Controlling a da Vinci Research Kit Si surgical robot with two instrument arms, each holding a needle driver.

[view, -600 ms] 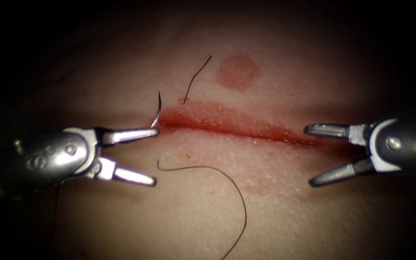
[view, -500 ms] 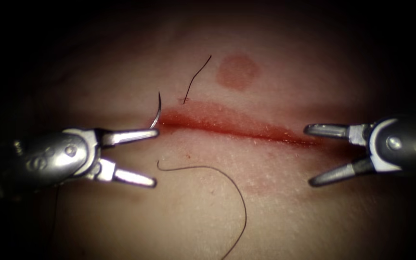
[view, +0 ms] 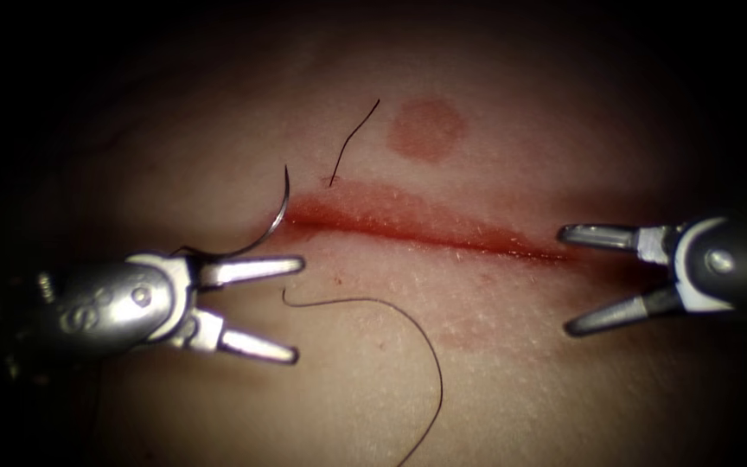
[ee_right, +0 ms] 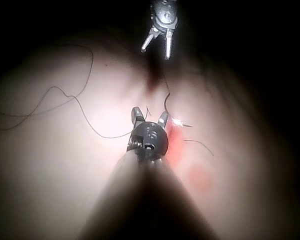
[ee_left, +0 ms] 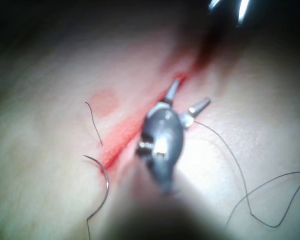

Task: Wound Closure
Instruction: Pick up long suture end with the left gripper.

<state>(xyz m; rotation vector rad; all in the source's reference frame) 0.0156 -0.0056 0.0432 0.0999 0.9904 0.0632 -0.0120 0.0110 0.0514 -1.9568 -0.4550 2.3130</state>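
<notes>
The cut (view: 425,227) runs across the tissue (view: 512,372), edged with red fluid. The curved needle (view: 275,221) rests at the cut's left end with neither tool holding it; whether it sits in the tissue I cannot tell. It also shows in the left wrist view as the needle (ee_left: 106,186). My left tool (view: 297,309) is just below the needle, jaws open and holding nothing. At the cut's right end my right tool (view: 567,280) is open too, with nothing in it. Thread (view: 408,322) curls below the cut. The left tool (ee_left: 190,97) and right tool (ee_right: 150,116) show open.
A short cut end of thread (view: 354,138) lies above the cut's left part. A round reddish mark (view: 426,130) sits further up. Loose thread (ee_left: 270,200) loops over the tissue beside the left tool. The left tool (ee_right: 156,51) is seen beyond the right one.
My left tool has dropped lower and slightly right, off the needle, uncovering more of its curve. The right tool has shifted a little to the right. The needle stayed put.
</notes>
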